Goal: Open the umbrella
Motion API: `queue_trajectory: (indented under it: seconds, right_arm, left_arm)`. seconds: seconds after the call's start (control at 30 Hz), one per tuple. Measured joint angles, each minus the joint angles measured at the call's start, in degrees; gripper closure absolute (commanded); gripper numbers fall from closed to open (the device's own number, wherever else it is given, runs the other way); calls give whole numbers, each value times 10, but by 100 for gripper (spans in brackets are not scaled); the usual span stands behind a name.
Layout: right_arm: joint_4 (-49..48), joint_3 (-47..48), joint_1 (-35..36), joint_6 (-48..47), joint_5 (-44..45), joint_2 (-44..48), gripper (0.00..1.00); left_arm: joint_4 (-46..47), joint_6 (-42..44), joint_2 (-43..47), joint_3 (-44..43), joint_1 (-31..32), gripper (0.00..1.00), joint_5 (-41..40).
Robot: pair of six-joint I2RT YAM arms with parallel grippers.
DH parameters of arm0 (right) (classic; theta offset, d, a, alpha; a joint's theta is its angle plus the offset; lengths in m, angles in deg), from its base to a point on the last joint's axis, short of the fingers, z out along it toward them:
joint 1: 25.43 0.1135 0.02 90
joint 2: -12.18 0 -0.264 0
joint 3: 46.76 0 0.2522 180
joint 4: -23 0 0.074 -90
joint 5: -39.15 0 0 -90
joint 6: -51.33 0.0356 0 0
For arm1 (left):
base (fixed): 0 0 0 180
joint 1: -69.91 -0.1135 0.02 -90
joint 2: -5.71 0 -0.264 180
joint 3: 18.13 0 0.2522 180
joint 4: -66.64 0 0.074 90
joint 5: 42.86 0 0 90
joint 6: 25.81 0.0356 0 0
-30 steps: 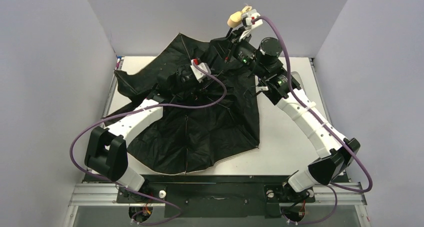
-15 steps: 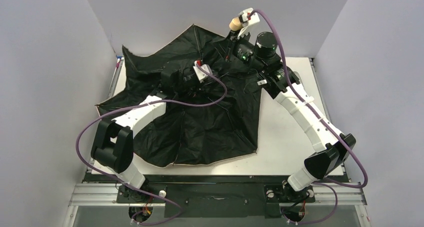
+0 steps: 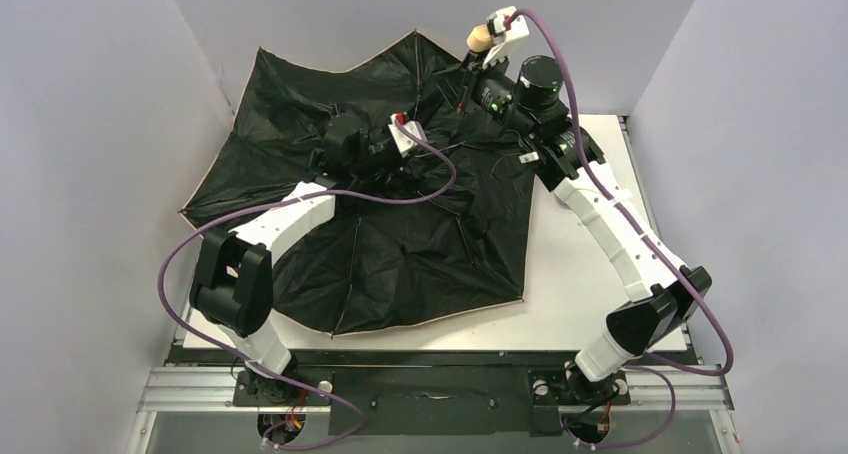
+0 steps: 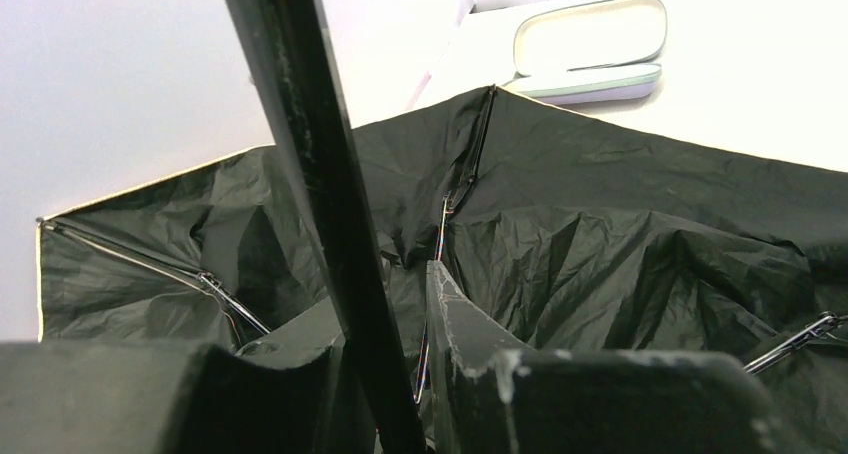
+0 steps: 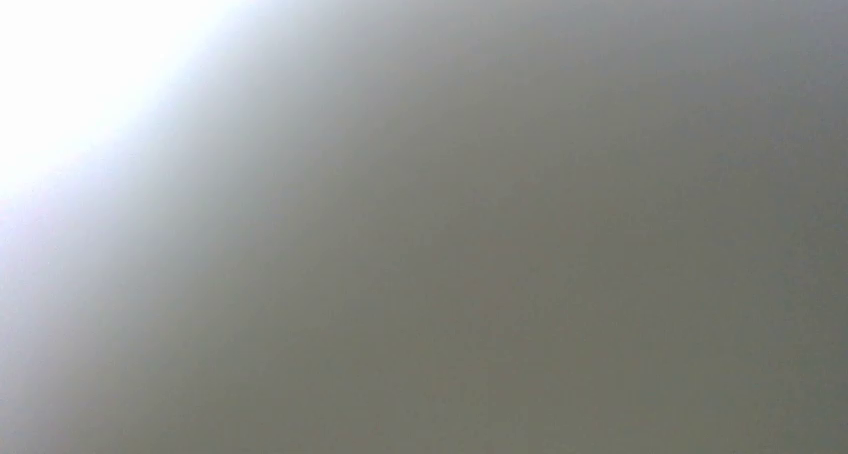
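Note:
The umbrella (image 3: pixel 400 254) lies with its black lining up, the canopy spread wide over the left and middle of the table, with a tan edge showing. Its thin black shaft (image 4: pixel 320 174) runs up between my left gripper's (image 4: pixel 385 314) fingers, which are closed loosely round it low at the canopy's centre (image 3: pixel 340 144). My right gripper (image 3: pixel 480 54) is raised at the back and shut on the shaft just below the small tan knob handle (image 3: pixel 477 40). The right wrist view is a grey blur.
A pale lavender oblong case (image 4: pixel 590 39) lies open on the white table (image 3: pixel 590 274) beyond the canopy's edge. Grey walls stand close on the left, back and right. Metal ribs (image 4: pixel 455 189) cross the lining.
The canopy has spread much wider toward the back left wall. My left gripper barely moved. My right gripper keeps the handle high at the back.

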Motion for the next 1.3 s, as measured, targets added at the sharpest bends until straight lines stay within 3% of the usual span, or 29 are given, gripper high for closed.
queue_trajectory:
  seconds: [0.33,0.4,0.5,0.57,0.7,0.87,1.0,1.17,1.3]
  right_arm:
    - [-26,-10,-3,11,-14,-9,100]
    - [-60,-49,-3,10,-17,9,88]
    - [-98,-116,-4,9,-24,47,57]
    - [-110,-164,-7,3,-29,84,43]
    - [-135,-243,-9,-23,-39,156,26]
    - [-118,-332,-9,-82,-53,213,23]
    - [-43,-362,-21,-109,-60,230,22]
    - [53,-345,-118,-92,-78,228,23]
    - [152,-272,-190,-78,-91,216,24]
  left_arm:
    - [-25,-12,10,-6,-16,100,15]
    - [-35,-14,17,-6,-21,100,17]
    - [-44,-10,22,-6,-25,100,14]
    - [-51,-5,22,-6,-35,100,6]
    - [-64,13,26,-9,-58,100,-7]
    - [-82,45,40,-31,-64,100,-13]
    - [-90,79,58,-59,-70,100,-12]
    - [-95,171,97,-67,-82,100,5]
    - [-118,278,132,-68,-88,100,31]
